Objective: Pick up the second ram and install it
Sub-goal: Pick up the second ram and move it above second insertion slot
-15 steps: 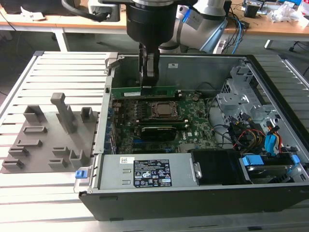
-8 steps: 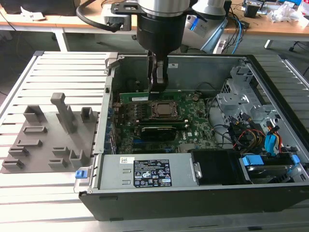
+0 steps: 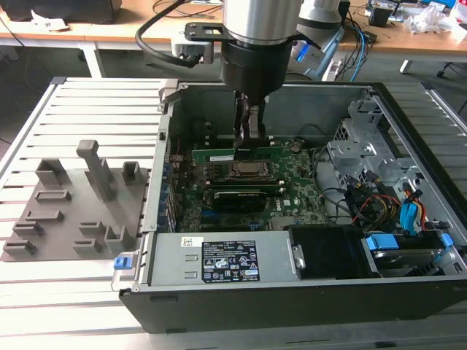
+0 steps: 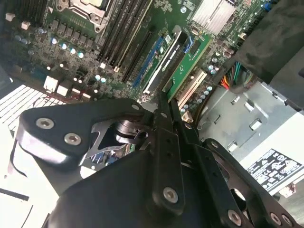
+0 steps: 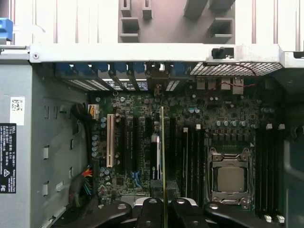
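Presently we record the open sheet-metal computer case (image 3: 255, 310) lying on its side, its green motherboard (image 3: 303, 182) facing up. Over the long black memory slots (image 5: 192, 156) hangs the gripper (image 3: 247, 144). Its dark fingers pinch the second ram (image 3: 211, 155), a thin, flat green stick, near mid-length, directly beneath the wrist. Its long axis runs parallel with the slots. We cannot tell whether it is seated.

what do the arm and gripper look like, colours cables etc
The arm ends in a shiny silver cylinder, with a pale grey and blue joint beside it. Under it the gripper has a round black body and two thin dark fingers. A black cable loops off on the exterior view's left. In the second wrist view its black links carry silver screws.
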You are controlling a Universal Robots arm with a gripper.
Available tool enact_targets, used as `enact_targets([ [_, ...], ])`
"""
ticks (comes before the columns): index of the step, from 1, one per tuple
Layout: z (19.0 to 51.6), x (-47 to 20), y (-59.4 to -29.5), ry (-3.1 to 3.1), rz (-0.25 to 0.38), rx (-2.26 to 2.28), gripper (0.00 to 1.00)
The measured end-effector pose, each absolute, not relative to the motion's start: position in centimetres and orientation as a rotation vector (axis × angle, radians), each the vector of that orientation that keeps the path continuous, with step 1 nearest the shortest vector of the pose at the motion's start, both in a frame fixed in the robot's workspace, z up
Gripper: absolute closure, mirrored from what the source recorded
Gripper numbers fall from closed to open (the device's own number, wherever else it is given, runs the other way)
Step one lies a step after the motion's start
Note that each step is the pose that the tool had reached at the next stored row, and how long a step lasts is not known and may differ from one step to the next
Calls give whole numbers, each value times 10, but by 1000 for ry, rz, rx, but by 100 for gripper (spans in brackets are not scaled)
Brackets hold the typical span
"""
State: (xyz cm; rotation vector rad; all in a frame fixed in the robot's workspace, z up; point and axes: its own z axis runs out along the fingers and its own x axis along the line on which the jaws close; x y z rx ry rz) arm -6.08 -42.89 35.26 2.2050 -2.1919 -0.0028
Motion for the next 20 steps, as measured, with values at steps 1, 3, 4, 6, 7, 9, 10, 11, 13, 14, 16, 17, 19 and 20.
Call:
enact_targets([
  [1, 351, -60, -429, -2192, -3, 2205, 86],
  [3, 347, -59, -429, -2192, -3, 2205, 86],
  [4, 344, -58, -429, -2192, -2, 2205, 86],
  [6, 339, -57, -429, -2191, -2, 2205, 86],
  [7, 335, -56, -429, -2191, -2, 2204, 86],
  [9, 330, -55, -429, -2191, -2, 2205, 86],
  [10, 327, -54, -429, -2191, -2, 2204, 86],
  [11, 326, -54, -429, -2191, -2, 2204, 86],
  [13, 320, -53, -429, -2191, -2, 2205, 86],
  [14, 318, -52, -429, -2191, -2, 2204, 86],
  [16, 315, -51, -429, -2191, -2, 2204, 86],
  [17, 314, -49, -427, -2191, -1, 2205, 86],
  [19, 313, -46, -425, -2191, -1, 2205, 86],
  [20, 312, -45, -424, -2191, -1, 2205, 86],
])
